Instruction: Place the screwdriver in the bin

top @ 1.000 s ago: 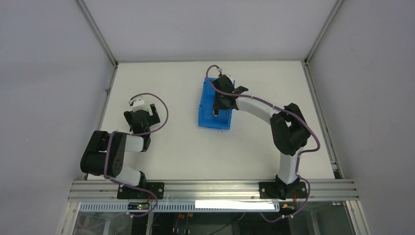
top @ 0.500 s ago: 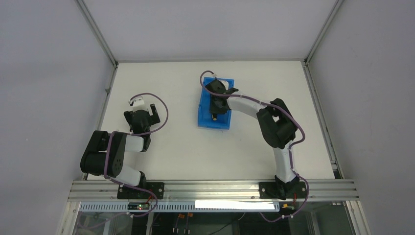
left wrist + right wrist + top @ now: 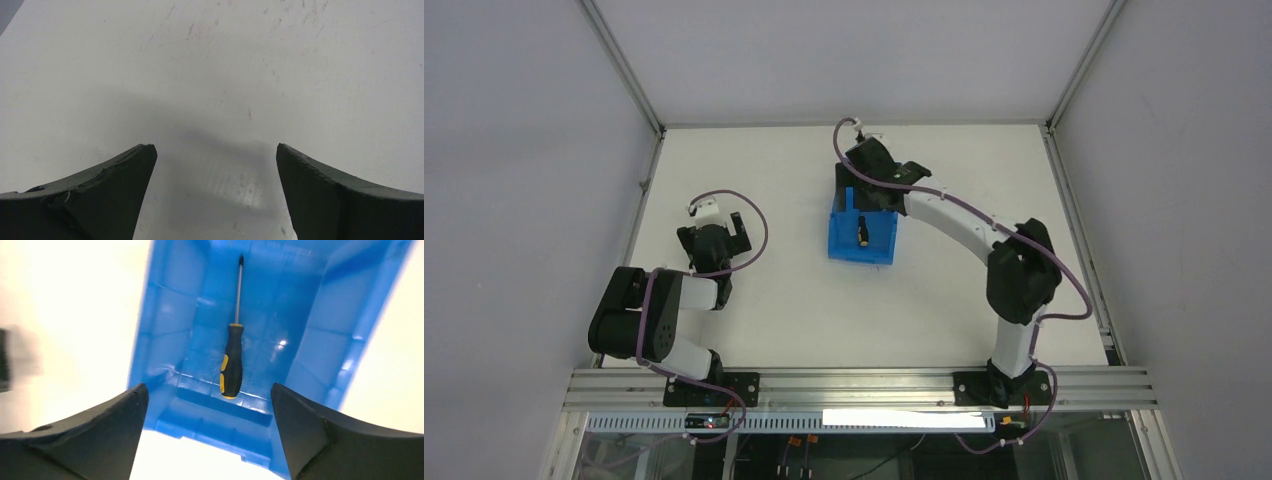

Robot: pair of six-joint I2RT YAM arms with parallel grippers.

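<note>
Right gripper (image 3: pixel 208 390) hangs over the blue plastic bin (image 3: pixel 838 240) with its two dark fingers (image 3: pixel 100 432) spread wide and nothing between them, while the screwdriver (image 3: pixel 232 365) lies loose on the bin's floor. In the right wrist view the tool rests flat along the length of the bin, roughly midway between the two long walls, its black handle with yellow inlays nearer the camera and its thin metal shaft pointing straight away toward the opposite end wall. The butt of the handle sits just beside a raised step in the blue floor; whether it touches that step cannot be told.

From the overhead camera the bin stands on the white table (image 3: pixel 824 310) around its middle, slightly skewed to the table's edges, with the right arm reaching in an arc from its base at the near edge so that the wrist covers the bin's far end (only the near half of the interior, and the screwdriver in it, shows from above).

Left gripper (image 3: pixel 214 150) is well apart from all this, on the left side of the table, its arm folded back close to its base. Its own camera shows both fingers parted wide above bare, scuffed tabletop, holding nothing, a soft shadow falling between them
</note>
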